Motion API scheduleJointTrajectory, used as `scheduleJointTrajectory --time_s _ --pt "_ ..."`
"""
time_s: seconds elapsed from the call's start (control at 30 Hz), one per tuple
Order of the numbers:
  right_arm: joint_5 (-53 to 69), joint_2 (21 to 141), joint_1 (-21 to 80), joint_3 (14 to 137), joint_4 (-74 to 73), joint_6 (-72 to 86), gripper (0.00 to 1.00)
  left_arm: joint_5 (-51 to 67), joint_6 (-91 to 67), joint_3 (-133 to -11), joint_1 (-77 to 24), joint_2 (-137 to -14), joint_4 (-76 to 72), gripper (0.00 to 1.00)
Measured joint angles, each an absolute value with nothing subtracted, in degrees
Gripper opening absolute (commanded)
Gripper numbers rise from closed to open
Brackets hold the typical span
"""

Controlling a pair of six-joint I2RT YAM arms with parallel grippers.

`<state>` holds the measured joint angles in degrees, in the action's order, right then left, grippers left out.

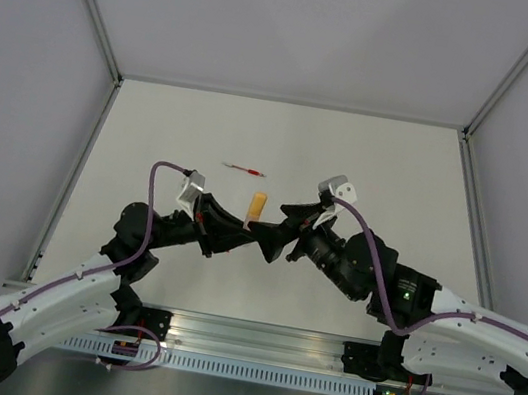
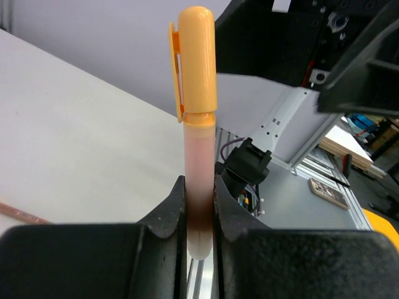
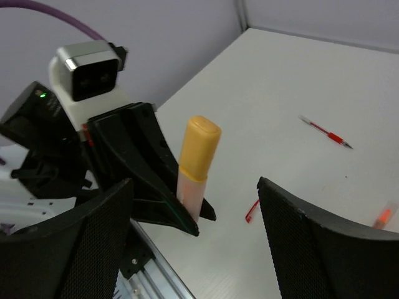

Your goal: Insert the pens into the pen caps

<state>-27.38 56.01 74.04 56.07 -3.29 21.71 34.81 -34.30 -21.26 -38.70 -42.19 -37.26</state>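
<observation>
We find the left gripper [image 2: 199,187] clenched on the upright orange pen [image 2: 198,165], orange cap [image 2: 197,62] atop. The right gripper [image 3: 194,187] gapes, empty, astride it; we advise retreating without nudging the cap. The red pen [image 1: 244,169] lies at eleven o'clock.

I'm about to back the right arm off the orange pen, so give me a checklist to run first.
1. Orange cap seated on orange pen: ok, no gap at the joint.
2. Left hand shut on pen: ok, barrel clamped, upright.
3. Right hand clear of cap: ok, open, wide of it on both sides.
4. Red pen found: ok, lying on table beyond both hands.
5. Its cap found: cannot tell; a small red piece lies near the left hand.
6. Third pen: cannot tell; only a pinkish tip at the right wrist view's edge.
</observation>
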Motion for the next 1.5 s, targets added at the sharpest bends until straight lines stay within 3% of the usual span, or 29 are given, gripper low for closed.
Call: scheduleJointTrajectory --time_s 0.2,0.47,0.57,0.7,0.93,1.13,1.5 --pt "-17.8 53.6 74.1 59.7 -4.4 17.0 0.89 39.2 -35.8 -21.1 -38.7 -44.6 -41.4 0.02" --pt "-14.8 54.2 74.1 63.9 -5.2 13.3 0.86 45.4 -37.8 -20.5 -38.7 -45.4 -48.6 0.02" --pt "-14.8 54.5 74.1 64.4 -4.8 12.9 0.76 47.1 -38.6 -20.1 -38.7 -45.5 -51.2 0.02" --pt "-14.0 54.5 74.1 64.2 -2.9 13.1 0.45 48.6 -39.6 -19.7 -38.7 -45.8 -53.8 0.02" --pt "-12.1 55.8 74.1 63.8 -0.5 14.2 0.25 49.7 -40.1 -19.5 -38.7 -46.1 -55.2 0.02" --pt "-10.8 58.0 74.1 62.9 -0.3 15.7 0.19 49.8 -40.3 -19.4 -38.7 -46.1 -55.7 0.02" --pt "-10.6 58.5 74.1 62.5 0.5 16.7 0.18 50.1 -40.6 -19.1 -38.7 -46.1 -55.8 0.02"
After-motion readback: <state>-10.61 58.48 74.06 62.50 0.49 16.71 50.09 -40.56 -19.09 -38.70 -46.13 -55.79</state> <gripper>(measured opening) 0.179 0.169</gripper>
